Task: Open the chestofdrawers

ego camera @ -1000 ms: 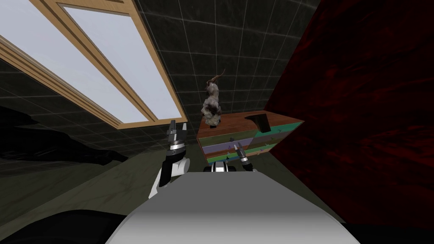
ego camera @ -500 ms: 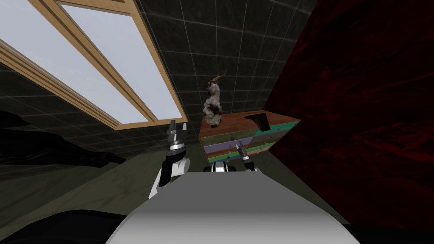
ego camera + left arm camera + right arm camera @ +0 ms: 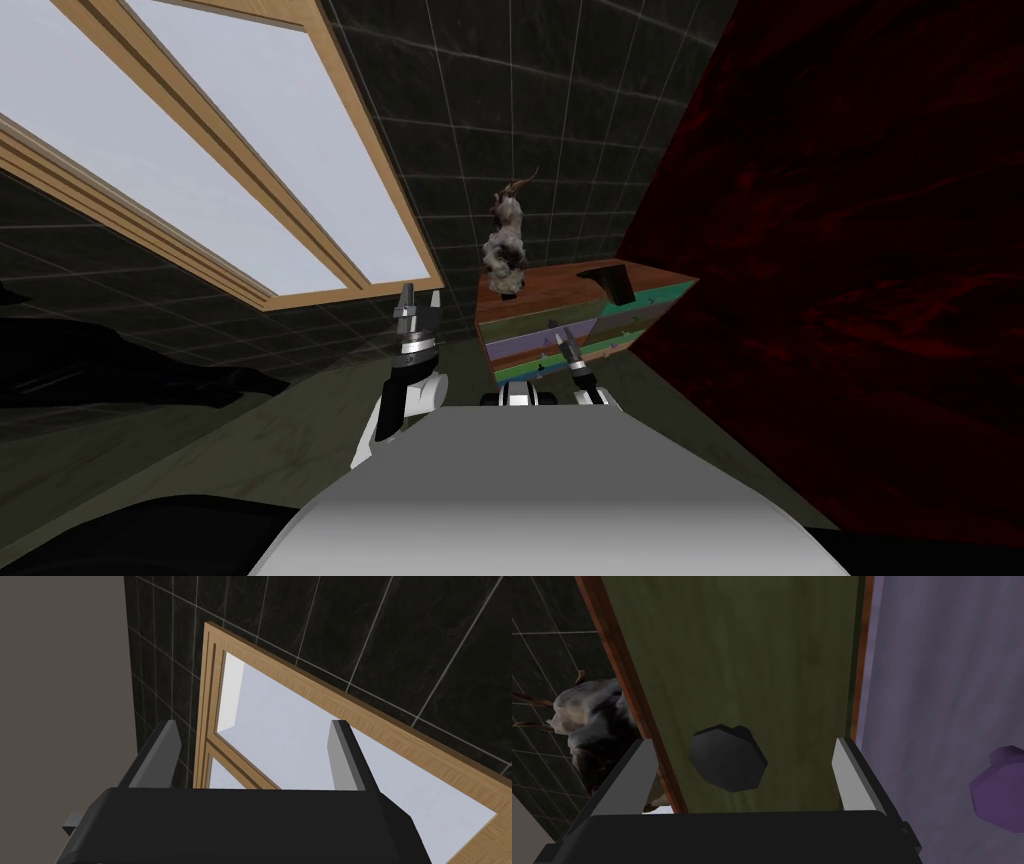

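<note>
The right gripper (image 3: 744, 743), fingers spread, faces the dark knob (image 3: 728, 758) of an olive drawer (image 3: 737, 651) in the chest of drawers (image 3: 520, 340); the left gripper (image 3: 252, 726) hangs spread.

The purple knob (image 3: 999, 791) on the chest of drawers (image 3: 737, 651) is running off the right wrist view's edge. The shaggy grey figurine (image 3: 587, 721) atop that chest is hiding partly behind its red-brown edge and a finger (image 3: 624, 776) of the right pincer (image 3: 744, 743).

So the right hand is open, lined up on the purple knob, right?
Not quite: the right hand is open, but lined up on the dark knob of the olive-green drawer, as the right wrist view shows.
</note>
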### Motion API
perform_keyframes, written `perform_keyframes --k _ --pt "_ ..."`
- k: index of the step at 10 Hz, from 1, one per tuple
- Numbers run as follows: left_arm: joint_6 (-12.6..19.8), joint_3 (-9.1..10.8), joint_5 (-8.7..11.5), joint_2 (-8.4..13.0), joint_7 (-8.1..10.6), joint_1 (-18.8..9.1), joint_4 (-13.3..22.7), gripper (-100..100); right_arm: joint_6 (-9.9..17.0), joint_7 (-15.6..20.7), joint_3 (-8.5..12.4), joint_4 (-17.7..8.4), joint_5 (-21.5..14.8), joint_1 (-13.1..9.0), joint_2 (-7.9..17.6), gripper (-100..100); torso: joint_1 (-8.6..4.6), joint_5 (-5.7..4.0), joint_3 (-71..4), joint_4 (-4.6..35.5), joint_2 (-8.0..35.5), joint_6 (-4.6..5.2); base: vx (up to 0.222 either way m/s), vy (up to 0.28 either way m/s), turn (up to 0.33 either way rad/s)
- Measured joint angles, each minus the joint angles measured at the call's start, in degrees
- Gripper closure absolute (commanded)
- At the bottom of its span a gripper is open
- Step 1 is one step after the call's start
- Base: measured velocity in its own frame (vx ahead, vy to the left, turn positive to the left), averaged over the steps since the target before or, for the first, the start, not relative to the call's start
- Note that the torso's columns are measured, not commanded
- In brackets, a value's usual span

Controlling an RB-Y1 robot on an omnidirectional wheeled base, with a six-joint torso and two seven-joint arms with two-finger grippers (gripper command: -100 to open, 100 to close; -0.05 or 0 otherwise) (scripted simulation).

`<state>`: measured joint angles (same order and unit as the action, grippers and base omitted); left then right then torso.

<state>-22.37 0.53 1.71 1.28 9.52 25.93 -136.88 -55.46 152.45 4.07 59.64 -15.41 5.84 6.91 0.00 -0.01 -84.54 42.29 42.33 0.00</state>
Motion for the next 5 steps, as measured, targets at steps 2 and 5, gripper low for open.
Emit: perform_keyframes --k 2,5 --pt "0.0 0.0 0.0 0.0 0.0 0.0 0.0 0 0.53 2.12 0.39 1.36 -0.02 -0.38 -2.19 -100 -0.11 -0.02 -0.06 -0.03 -0.11 0.01 -0.014 0.034 -0.015" --pt "0.0 0.01 0.0 0.01 0.0 0.01 0.0 0 0.95 5.61 0.38 2.96 -0.16 0.21 -5.54 -100 -0.05 -0.01 -0.05 -0.02 -0.08 0.0 0.0 0.002 -0.002"
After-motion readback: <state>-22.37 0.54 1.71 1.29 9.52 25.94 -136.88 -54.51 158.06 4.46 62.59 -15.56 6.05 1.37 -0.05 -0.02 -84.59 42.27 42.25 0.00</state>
